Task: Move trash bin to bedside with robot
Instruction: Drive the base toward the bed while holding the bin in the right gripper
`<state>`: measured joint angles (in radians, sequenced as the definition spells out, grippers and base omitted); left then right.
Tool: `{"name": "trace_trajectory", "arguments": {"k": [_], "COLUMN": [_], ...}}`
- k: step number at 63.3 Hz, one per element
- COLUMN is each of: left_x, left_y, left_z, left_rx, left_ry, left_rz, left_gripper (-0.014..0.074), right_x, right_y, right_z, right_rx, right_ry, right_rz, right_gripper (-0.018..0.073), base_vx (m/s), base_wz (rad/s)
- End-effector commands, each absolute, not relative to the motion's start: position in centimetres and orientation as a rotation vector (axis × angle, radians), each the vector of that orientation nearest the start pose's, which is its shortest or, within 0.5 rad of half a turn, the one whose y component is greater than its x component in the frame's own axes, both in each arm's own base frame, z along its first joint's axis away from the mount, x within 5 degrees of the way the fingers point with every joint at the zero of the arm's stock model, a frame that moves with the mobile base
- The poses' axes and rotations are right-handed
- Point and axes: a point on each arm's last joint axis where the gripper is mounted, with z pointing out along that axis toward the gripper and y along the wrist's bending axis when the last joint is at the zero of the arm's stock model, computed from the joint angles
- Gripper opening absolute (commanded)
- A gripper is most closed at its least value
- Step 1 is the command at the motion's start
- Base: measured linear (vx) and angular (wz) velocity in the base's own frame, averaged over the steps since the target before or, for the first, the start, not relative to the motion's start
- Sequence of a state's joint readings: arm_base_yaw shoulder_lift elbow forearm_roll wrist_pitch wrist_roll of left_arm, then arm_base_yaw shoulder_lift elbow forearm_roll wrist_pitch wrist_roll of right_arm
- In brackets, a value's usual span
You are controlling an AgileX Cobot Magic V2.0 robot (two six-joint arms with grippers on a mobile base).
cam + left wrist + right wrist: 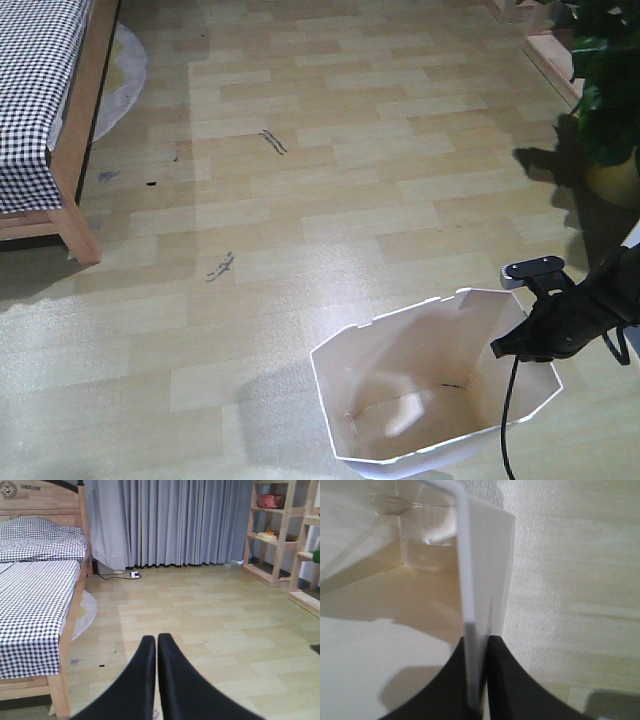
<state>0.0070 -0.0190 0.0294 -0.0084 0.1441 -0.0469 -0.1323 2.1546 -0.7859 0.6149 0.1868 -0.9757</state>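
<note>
trash bin (400,365) (cream inside), rim (465,555) in right fingers (517,687)

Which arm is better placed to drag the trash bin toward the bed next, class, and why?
The right. The right gripper is clamped on the rim of the trash bin, while the left gripper is shut on nothing, with no bin in its view.
</note>
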Motion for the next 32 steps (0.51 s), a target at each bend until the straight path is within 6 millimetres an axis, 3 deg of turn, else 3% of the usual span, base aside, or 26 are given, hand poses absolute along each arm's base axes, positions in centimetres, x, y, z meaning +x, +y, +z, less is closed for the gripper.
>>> {"name": "trace_trajectory", "arguments": {"k": [1,32], "left_x": [5.66,5.66], "left_y": [0.01,0.01], "left_z": [18.88,18.88], "left_rx": [-0.060,-0.060], "left_ry": [1.584,1.584], "left_rz": [-0.055,-0.055], "left_gripper": [-0.0006,-0.0006], "right_x": [30.25,30.25], "right_y": [-3.02,-3.02], "right_z": [3.64,3.64], "right_rx": [-0.319,-0.319], "right_ry": [2.889,2.889], "right_rz": [0.098,0.098], "right_gripper": [-0.0003,-0.0003], "base_vx": [0.27,0.33], "base_wz": [0.14,0.11]}}
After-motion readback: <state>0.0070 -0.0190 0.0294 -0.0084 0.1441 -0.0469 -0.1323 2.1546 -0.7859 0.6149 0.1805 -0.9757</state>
